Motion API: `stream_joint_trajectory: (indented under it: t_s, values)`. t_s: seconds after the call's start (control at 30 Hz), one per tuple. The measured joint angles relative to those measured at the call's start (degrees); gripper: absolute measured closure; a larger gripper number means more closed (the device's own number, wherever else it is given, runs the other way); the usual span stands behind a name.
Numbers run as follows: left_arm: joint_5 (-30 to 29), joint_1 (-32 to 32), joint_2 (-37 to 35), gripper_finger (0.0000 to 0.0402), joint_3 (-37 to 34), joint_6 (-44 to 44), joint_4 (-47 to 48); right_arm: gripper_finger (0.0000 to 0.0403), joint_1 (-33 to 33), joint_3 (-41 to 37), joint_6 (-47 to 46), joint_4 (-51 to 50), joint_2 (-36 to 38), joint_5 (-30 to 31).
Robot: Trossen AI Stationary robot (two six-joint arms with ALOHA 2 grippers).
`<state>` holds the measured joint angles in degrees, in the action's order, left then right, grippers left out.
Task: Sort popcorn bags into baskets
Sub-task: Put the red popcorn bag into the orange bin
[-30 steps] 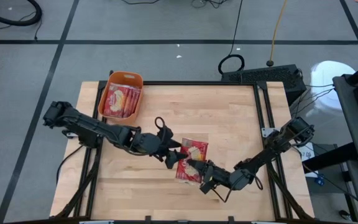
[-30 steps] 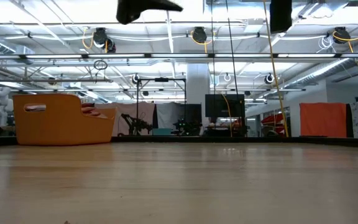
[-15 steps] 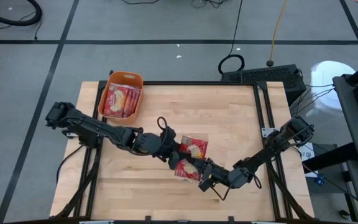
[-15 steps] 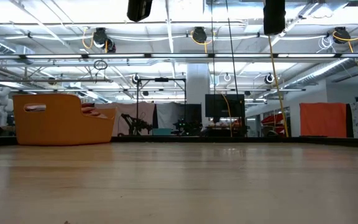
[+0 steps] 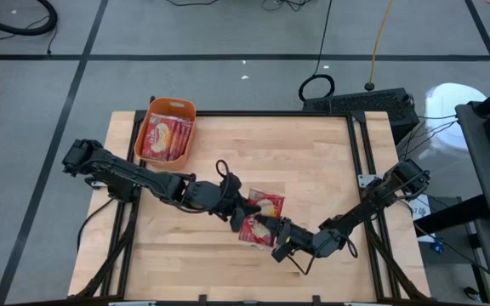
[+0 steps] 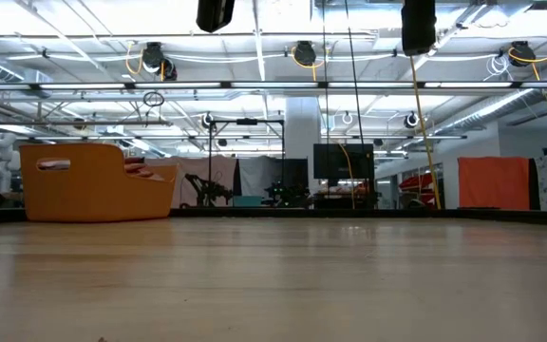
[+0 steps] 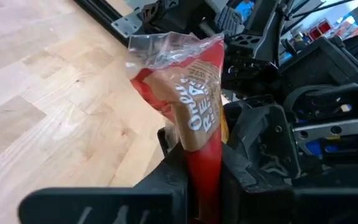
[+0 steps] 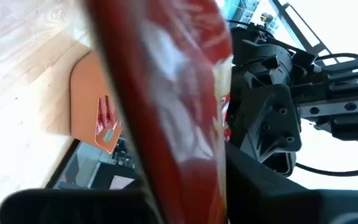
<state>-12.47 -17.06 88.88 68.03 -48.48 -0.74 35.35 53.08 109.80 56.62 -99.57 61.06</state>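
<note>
Red flat popcorn bag [image 7: 199,118] clamped in left gripper [image 5: 243,209] mid-table; right gripper [image 5: 266,229] also pinching it. Orange plastic basket [image 5: 153,109] sits far-left corner, packets inside.

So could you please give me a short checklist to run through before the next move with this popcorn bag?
1. Left claw shut on the popcorn bag: ok, its fingers clamp the bag's left edge.
2. Right claw clear of the bag: not ok, the bag sits between its fingers.
3. Bag lifted off the table: ok.
4. Orange basket in place at the table's far left corner: ok.
5. Room left in the basket: ok, its bagged packets leave a gap.
</note>
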Motion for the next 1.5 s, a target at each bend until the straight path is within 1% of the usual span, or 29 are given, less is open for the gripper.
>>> stream_joint_trajectory:
  t_s: [0.07, 0.17, 0.3, 0.47, 0.53, 0.63, 0.73, 0.8, 0.9, 0.97, 1.03, 1.07, 1.1, 1.17, 1.23, 1.3, 1.33, 1.37, 1.47, 1.5]
  values:
    - [0.06, -0.02, 0.00, 0.0362, 0.00, 0.76, -0.04, 0.0313, 0.00, 0.00, -0.72, 0.02, 0.00, 0.02]
    - [1.32, 0.24, 0.00, 0.0351, 0.00, 0.78, -0.07, 0.0282, 0.41, -0.02, -1.13, 0.21, 0.00, 0.26]
    - [6.11, 1.57, 0.00, 0.0354, 0.00, 0.90, -2.23, 0.0245, 1.95, -0.04, -2.89, 1.03, 0.00, 0.50]
    - [13.03, 3.47, 0.00, 0.0367, 0.00, 1.42, -5.68, 0.0218, 3.69, -0.04, -7.46, 1.22, 0.00, 1.71]
    - [15.15, 4.25, -0.12, 0.0366, 0.00, 1.26, -5.40, 0.0211, 4.21, -0.04, -9.90, 1.64, 0.00, 1.86]
    - [16.73, 5.29, -1.10, 0.0361, 0.00, 1.04, -3.75, 0.0204, 5.21, -0.04, -14.82, 2.83, 0.00, 2.06]
    - [18.34, 6.57, -3.16, 0.0364, -0.08, 0.98, -0.57, 0.0197, 6.00, -0.05, -22.39, 3.16, 0.00, 2.11]
    - [18.83, 7.88, -4.56, 0.0368, 0.03, 1.24, -0.47, 0.0194, 6.37, -0.04, -28.88, 3.31, 0.00, 2.10]
    - [19.38, 9.55, -8.05, 0.0368, 0.00, 1.89, 4.96, 0.0191, 6.93, -0.04, -35.26, 3.15, 0.04, 2.12]
    - [19.54, 11.21, -10.26, 0.0363, 0.22, 1.66, 7.33, 0.0191, 7.33, -0.06, -37.74, 3.18, -0.06, 2.11]
    - [19.52, 12.72, -12.68, 0.0360, -0.08, 1.90, 13.54, 0.0191, 7.75, -0.07, -39.89, 3.65, -0.01, 2.00]
    - [19.60, 13.72, -13.32, 0.0360, -0.01, 1.86, 13.68, 0.0191, 7.96, -0.04, -41.32, 3.72, 0.00, 2.22]
    - [19.61, 14.83, -14.52, 0.0359, 0.12, 1.86, 14.75, 0.0191, 8.16, -0.06, -42.67, 3.53, 0.00, 2.38]
    - [19.53, 17.01, -17.19, 0.0358, -0.11, 2.36, 20.53, 0.0191, 8.31, -0.09, -46.62, 2.87, -0.02, 2.16]
    - [19.52, 19.58, -19.05, 0.0358, 0.32, 2.43, 20.50, 0.0191, 8.66, -0.23, -51.50, 2.50, -0.02, 2.21]
    - [19.50, 22.45, -21.39, 0.0357, -0.03, 2.80, 26.88, 0.0191, 8.74, -0.38, -56.22, 0.95, 0.00, 2.09]
    - [19.50, 23.73, -21.78, 0.0357, -0.11, 2.90, 28.37, 0.0191, 8.74, -0.69, -58.71, 0.13, 0.00, 2.00]
    - [19.50, 25.06, -23.04, 0.0357, 0.11, 2.96, 28.34, 0.0191, 8.84, -1.09, -60.31, -0.35, 0.00, 2.17]
    - [19.54, 29.47, -25.73, 0.0356, -0.03, 3.66, 36.77, 0.0191, 8.98, -2.56, -63.41, -0.53, 0.01, 1.97]
    - [19.40, 30.57, -26.90, 0.0356, 0.05, 3.81, 37.16, 0.0191, 9.01, -3.27, -64.31, -0.46, 0.04, 2.06]
